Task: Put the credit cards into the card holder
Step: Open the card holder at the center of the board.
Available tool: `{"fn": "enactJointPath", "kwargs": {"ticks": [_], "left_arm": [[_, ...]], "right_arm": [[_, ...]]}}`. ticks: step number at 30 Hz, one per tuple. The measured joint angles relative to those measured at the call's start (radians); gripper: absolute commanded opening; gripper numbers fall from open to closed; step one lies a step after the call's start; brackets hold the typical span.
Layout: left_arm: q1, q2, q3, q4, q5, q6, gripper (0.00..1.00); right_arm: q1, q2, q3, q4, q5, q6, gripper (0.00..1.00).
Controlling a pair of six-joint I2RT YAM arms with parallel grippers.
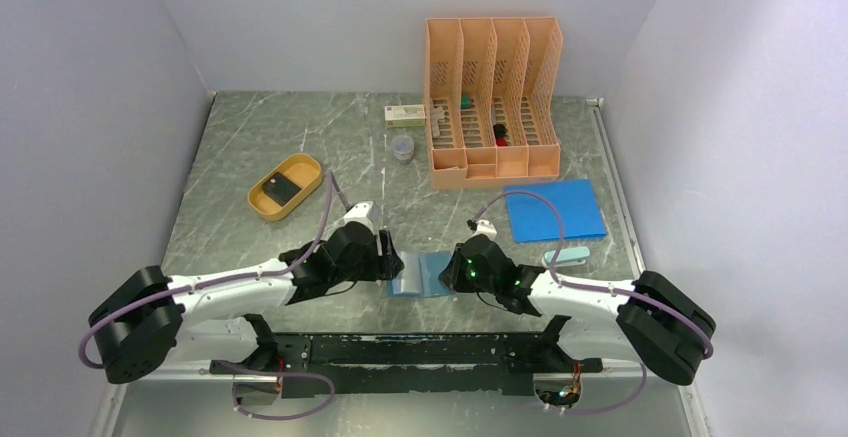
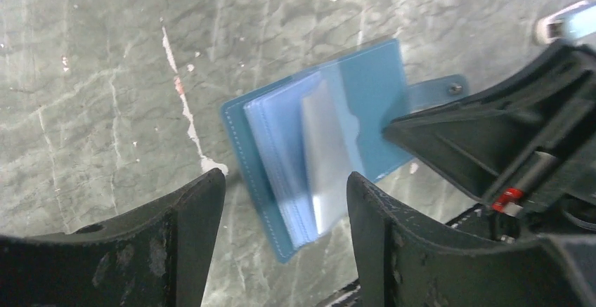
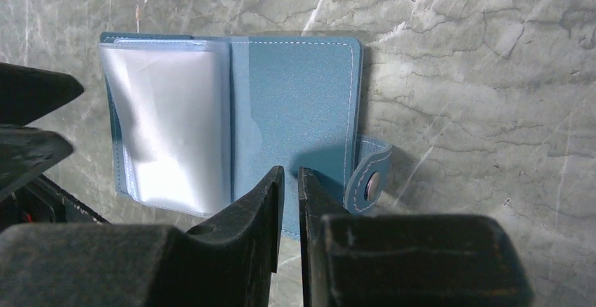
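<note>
The teal card holder [image 1: 425, 273] lies open on the marble table between my two grippers, its clear inner pockets [image 2: 309, 156] fanned up and its snap tab [image 3: 371, 177] pointing right. Just above the holder's left half hovers my left gripper [image 2: 286, 179], open and with nothing between its fingers. My right gripper [image 3: 289, 172] is shut, and its tips press on the holder's right cover [image 3: 302, 103]. One dark credit card [image 1: 283, 188] rests in the orange oval tray [image 1: 262, 199] at the back left, far from both grippers.
An orange slotted file organiser [image 1: 493, 97] stands at the back. A flat bright-blue sheet [image 1: 555, 209] lies to the right, with a small pale teal object [image 1: 567, 255] in front of it. A white box [image 1: 405, 113] and a small round pot [image 1: 402, 147] sit near the organiser.
</note>
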Motion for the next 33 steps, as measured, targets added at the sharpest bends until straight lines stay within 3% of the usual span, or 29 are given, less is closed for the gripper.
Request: {"fn": "enactJointPath", "kwargs": {"ticks": [11, 19, 33], "left_arm": [[0.026, 0.08, -0.026, 0.019, 0.007, -0.016, 0.59], [0.053, 0.04, -0.09, 0.034, 0.01, -0.04, 0.51], [0.061, 0.06, -0.124, 0.098, 0.061, -0.05, 0.47]], "right_arm": [[-0.002, 0.003, -0.001, 0.01, -0.008, -0.007, 0.17], [-0.003, 0.005, -0.001, 0.012, -0.009, -0.007, 0.17], [-0.004, 0.003, -0.006, 0.022, -0.011, -0.007, 0.17]]}}
